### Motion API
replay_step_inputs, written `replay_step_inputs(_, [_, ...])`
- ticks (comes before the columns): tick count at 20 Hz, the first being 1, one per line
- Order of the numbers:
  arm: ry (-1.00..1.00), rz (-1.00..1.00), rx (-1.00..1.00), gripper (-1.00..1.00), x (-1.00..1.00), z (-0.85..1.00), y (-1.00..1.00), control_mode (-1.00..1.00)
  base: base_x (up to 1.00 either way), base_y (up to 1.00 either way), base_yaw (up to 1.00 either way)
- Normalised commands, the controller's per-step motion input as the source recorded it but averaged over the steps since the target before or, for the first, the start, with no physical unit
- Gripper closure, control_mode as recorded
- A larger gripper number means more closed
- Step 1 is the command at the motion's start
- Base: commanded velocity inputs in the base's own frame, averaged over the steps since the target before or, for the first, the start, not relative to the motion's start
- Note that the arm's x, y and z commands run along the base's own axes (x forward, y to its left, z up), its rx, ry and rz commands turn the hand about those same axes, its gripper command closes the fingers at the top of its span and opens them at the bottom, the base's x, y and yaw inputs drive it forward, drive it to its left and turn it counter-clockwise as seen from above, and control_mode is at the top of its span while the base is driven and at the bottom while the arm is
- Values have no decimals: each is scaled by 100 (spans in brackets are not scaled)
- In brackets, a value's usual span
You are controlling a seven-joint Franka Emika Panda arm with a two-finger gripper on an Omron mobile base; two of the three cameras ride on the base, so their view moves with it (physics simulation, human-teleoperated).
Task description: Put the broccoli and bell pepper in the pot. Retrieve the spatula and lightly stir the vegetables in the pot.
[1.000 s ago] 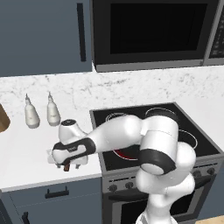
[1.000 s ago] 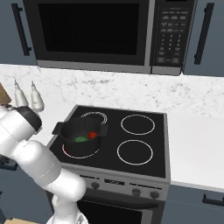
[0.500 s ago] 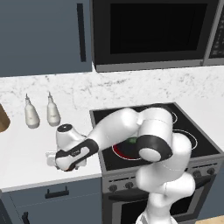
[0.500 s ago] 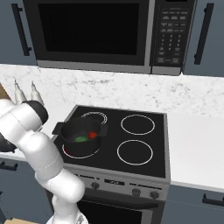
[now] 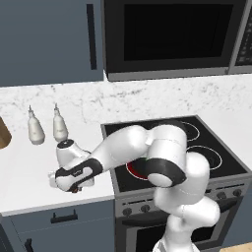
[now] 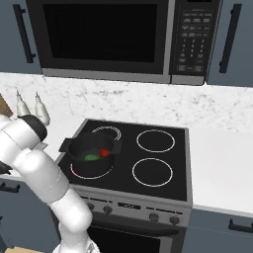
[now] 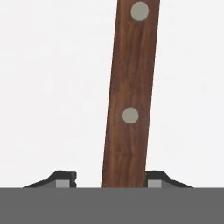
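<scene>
The spatula's reddish-brown wooden handle (image 7: 130,87), set with two pale rivets, lies on the white counter and runs up the hand view. My gripper (image 7: 110,179) is open and straddles it: one fingertip (image 7: 65,178) stands off the handle, while the other (image 7: 155,177) is close against its edge. From the left base view the gripper (image 5: 73,186) is low over the counter, left of the stove. The black pot (image 6: 79,148) sits on the front-left burner with the green broccoli (image 6: 91,157) and the red bell pepper (image 6: 105,152) inside. The spatula's blade is hidden.
Two white squeeze bottles (image 5: 35,129) (image 5: 60,126) stand at the back of the counter (image 5: 24,167), behind the hand. A wooden object (image 5: 2,133) pokes in at the left edge. My arm crosses over the stove's front-left burner (image 5: 134,170). A microwave (image 6: 104,39) hangs above.
The hand has moved slightly left, low over the counter, and the elbow is still over the stove. The pot and vegetables have not moved.
</scene>
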Motion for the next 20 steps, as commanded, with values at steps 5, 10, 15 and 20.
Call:
replay_step_inputs(5, [4,0,1,100,-8,-14,-10,-100,0,0,0])
replay_step_inputs(10, [0,-3,0,100,-45,58,-22,-100,0,0,0])
replay_step_inputs(15, [0,-5,3,100,-57,100,-29,-100,0,0,0])
replay_step_inputs(20, [0,-6,7,100,-76,100,-37,-100,0,0,0])
